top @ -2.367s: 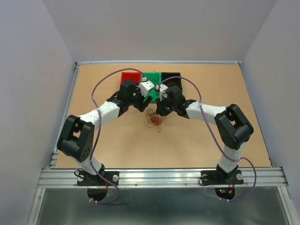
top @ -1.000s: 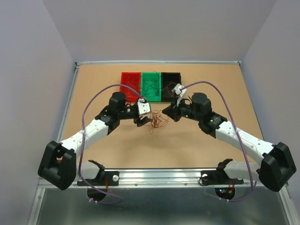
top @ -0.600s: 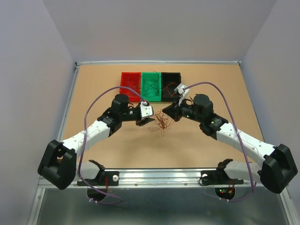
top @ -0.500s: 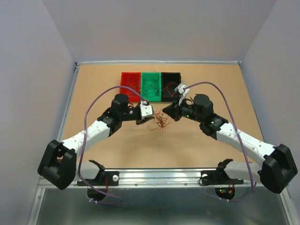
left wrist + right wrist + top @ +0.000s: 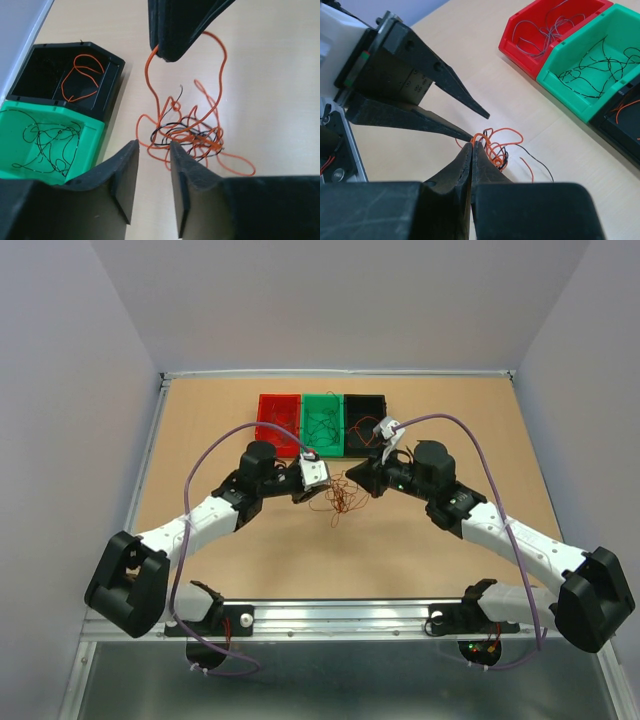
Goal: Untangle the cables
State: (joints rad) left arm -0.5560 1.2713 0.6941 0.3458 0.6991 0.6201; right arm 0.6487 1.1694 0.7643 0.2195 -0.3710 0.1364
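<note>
The right claw (image 5: pixel 472 148) is pinched shut on one orange strand that rises in a loop from the cables (image 5: pixel 192 135). The rest of the clump hangs in the air between the two arms. The left claw (image 5: pixel 152 149) is partly open with nothing between its fingers, poised just beside the clump. The step in hand looks like drawing a single orange wire free. Next, the left claw probably has to close on the knot and pin it while the right pulls its strand toward the black bin (image 5: pixel 114 85), which holds an orange wire.
</note>
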